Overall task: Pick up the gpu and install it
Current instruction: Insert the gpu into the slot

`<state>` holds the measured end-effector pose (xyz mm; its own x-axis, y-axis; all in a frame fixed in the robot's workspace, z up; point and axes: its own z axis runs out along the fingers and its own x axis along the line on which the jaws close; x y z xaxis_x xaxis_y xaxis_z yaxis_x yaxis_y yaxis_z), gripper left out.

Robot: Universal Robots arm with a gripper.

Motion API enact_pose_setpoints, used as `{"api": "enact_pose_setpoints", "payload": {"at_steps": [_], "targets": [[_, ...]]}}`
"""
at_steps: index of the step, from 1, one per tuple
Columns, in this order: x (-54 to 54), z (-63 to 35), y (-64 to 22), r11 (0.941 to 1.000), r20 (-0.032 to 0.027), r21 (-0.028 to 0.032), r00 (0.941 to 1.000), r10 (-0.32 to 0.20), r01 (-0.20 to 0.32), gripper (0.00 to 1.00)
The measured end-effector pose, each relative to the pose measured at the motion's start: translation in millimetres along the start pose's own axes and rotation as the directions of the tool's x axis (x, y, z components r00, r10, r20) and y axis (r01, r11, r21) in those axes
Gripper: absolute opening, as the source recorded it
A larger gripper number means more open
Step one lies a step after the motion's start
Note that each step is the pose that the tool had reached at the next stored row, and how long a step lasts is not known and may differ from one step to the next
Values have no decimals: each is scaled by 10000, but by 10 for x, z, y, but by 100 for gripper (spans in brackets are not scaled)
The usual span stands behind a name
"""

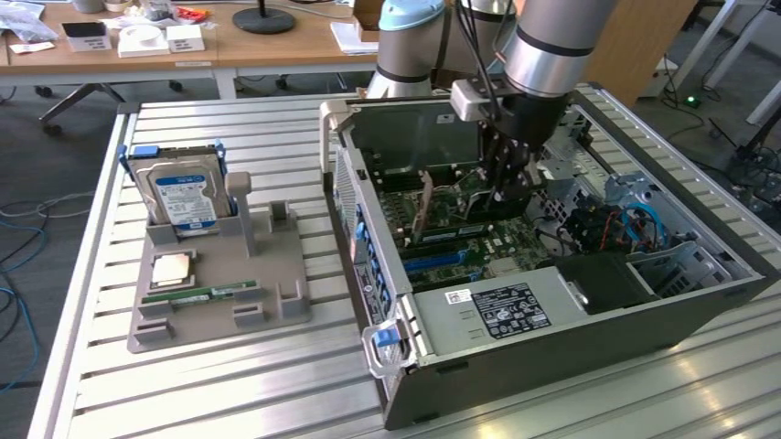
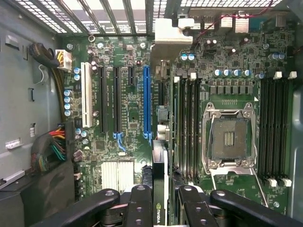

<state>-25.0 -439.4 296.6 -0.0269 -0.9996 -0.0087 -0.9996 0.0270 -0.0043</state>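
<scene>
Slatted metal worktop [image 1: 219, 393] carries two items.
An open computer case [image 1: 586, 357] lies on the exterior view's right; a grey parts holder [image 1: 274, 265] sits near it, left.

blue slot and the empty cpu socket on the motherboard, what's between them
In the wrist view, the gpu, held edge-on in the gripper, and a bank of black memory slots.

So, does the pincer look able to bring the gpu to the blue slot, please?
Probably yes: the blue slot lies bare, nothing over it, and the pincer holds the gpu edge-on close by it.
</scene>
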Motion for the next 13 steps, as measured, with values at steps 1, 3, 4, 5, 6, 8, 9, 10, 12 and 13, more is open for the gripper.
{"api": "enact_pose_setpoints", "payload": {"at_steps": [1, 3, 4, 5, 6, 8, 9, 10, 12, 13], "targets": [[0, 2, 1, 10000, 0, 0, 10000, -7, 7, 26], [0, 5, 5, 10000, 0, 0, 10000, -16, 16, 26], [0, 7, 7, 10000, 1, 1, 10000, -19, 19, 26], [0, 8, 11, 10000, 1, 0, 10000, -21, 21, 26], [0, 10, 14, 10000, 2, 1, 10000, -25, 25, 26], [1, 27, 28, 10000, 4, 11, 10000, -29, 29, 26], [1, 37, 37, 10000, 2, 17, 10000, -29, 29, 26], [1, 46, 43, 10000, 3, 23, 10000, -32, 32, 26], [2, 63, 53, 10000, 2, 29, 10000, -38, 38, 26], [2, 71, 57, 10000, 3, 32, 10000, -44, 44, 26]]}}
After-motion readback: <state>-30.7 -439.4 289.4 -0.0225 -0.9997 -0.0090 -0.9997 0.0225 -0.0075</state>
